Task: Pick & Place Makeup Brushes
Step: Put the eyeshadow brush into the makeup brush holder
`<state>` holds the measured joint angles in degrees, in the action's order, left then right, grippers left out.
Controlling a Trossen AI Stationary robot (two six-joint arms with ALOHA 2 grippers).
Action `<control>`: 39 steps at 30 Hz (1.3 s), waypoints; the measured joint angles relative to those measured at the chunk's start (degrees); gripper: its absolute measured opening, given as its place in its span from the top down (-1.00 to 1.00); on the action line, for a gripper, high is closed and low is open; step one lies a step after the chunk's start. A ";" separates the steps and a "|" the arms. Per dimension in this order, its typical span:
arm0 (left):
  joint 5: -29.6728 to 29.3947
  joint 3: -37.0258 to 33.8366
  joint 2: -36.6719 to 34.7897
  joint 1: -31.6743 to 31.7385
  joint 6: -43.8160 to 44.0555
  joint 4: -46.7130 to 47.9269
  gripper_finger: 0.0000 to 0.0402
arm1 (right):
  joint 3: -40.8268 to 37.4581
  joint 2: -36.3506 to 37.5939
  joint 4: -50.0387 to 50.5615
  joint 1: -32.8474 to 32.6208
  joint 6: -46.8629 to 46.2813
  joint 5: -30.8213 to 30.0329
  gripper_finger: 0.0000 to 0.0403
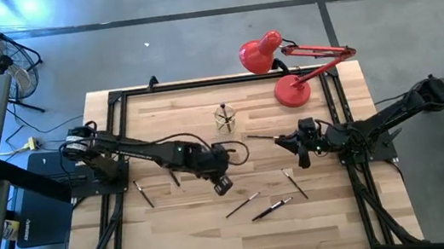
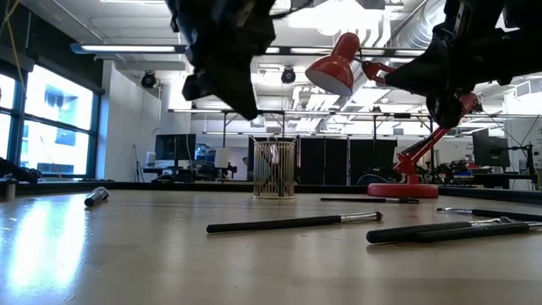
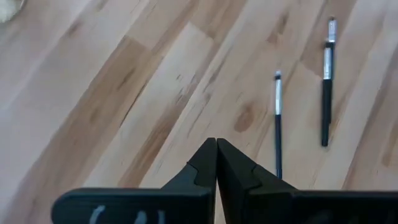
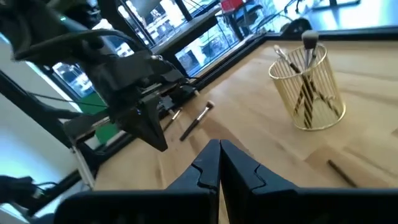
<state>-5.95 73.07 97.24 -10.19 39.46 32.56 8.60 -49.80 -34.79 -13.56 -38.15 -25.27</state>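
Above tabletop [image 1: 193, 231] centre, left tool [image 1: 222, 185] closed, empty; brushes [image 1: 242, 204] near, toward front edge. Right tool [image 1: 303, 159] closed, empty; brush [image 1: 295, 184] just beside.

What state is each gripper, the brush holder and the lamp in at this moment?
Left gripper: shut, empty, above the table.
Right gripper: shut, empty.
Wire cup: upright, holding brushes.
Loose brushes: lying flat on the table.
Red lamp: standing, head lowered.
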 joint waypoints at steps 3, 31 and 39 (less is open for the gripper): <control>-0.17 -0.02 0.00 -0.98 -5.11 0.97 1.00 | 1.41 -0.13 2.41 -0.05 -0.41 0.33 1.00; 5.22 -17.05 -6.50 -1.10 -14.81 0.21 1.00 | 55.23 -42.22 90.25 4.43 -22.78 15.48 0.90; 3.68 -17.11 -7.76 -2.21 -14.14 0.03 1.00 | 51.55 -44.33 88.96 2.42 -27.77 16.82 0.59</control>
<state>-2.27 55.97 89.48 -12.40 25.32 32.59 60.15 -94.13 54.17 -11.14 -65.92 -8.45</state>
